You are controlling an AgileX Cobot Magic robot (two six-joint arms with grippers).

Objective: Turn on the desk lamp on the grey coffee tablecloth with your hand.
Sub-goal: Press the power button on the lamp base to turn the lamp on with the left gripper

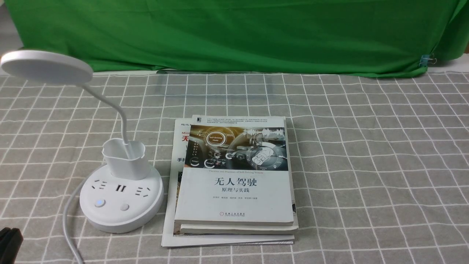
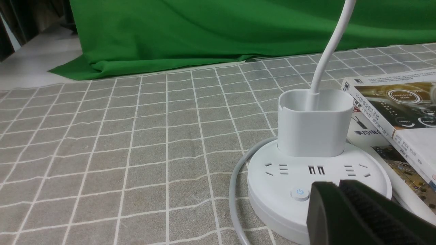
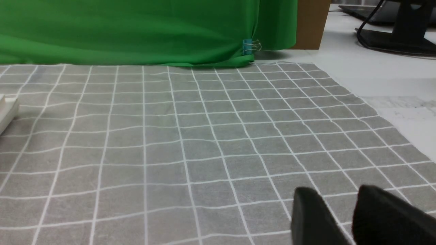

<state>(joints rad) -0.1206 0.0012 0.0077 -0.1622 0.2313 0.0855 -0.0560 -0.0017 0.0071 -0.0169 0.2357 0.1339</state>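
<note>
The white desk lamp stands at the left on the grey coffee tablecloth [image 1: 366, 165], with its disc head [image 1: 47, 66], gooseneck, small cup [image 1: 124, 159] and round base [image 1: 121, 216]. The base has two buttons: one with a blue mark [image 1: 99, 202] and a plain one [image 1: 125, 207]. My left gripper [image 2: 337, 184] is shut and empty, its tips in the air off to the front-left of the base [image 2: 272, 211]. It hides the plain button in the left wrist view. In the front view only its black edge [image 1: 9, 242] shows, at the bottom left. My right gripper [image 3: 337, 192] is open and empty over bare cloth.
A stack of books [image 1: 234, 179] lies right beside the lamp base. The lamp's white cord [image 1: 69, 227] curves off toward the front edge. A green backdrop cloth [image 1: 234, 33] hangs at the back, held by a blue clip [image 1: 427, 59].
</note>
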